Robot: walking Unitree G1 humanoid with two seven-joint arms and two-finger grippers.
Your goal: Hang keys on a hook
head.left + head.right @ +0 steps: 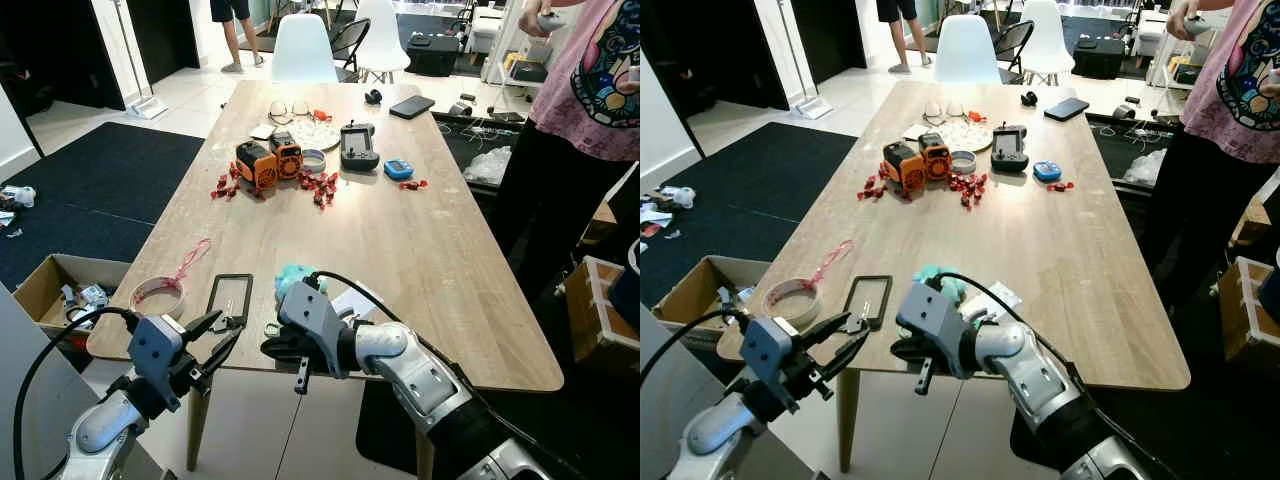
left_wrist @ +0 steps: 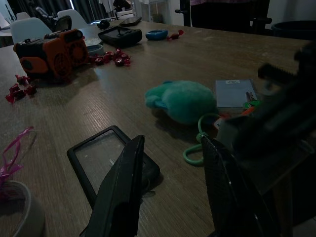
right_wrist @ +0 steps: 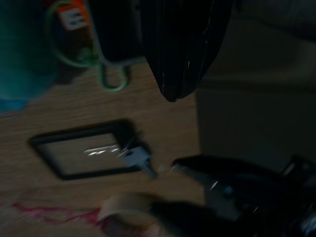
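The keys lie near the table's front edge: a teal plush keychain (image 1: 297, 275), a green ring (image 2: 195, 150) and an orange tag beside it. My right gripper (image 1: 273, 350) hovers just at the table edge, close over the ring (image 3: 112, 81); its dark fingers (image 3: 177, 54) look pressed together with nothing in them. A flat black frame (image 1: 214, 300) lies left of the plush, with a small silver metal piece (image 3: 133, 157) at its near end. My left gripper (image 1: 226, 328) is open, its tips right at that near end of the frame (image 2: 81, 153).
A tape roll (image 1: 160, 295) with pink ribbon sits at the front left corner. Orange devices (image 1: 268, 160), red sweets, a controller (image 1: 358, 148) and a phone lie farther back. A person (image 1: 590, 80) stands at the table's right side. A cardboard box (image 1: 45, 290) sits on the floor left.
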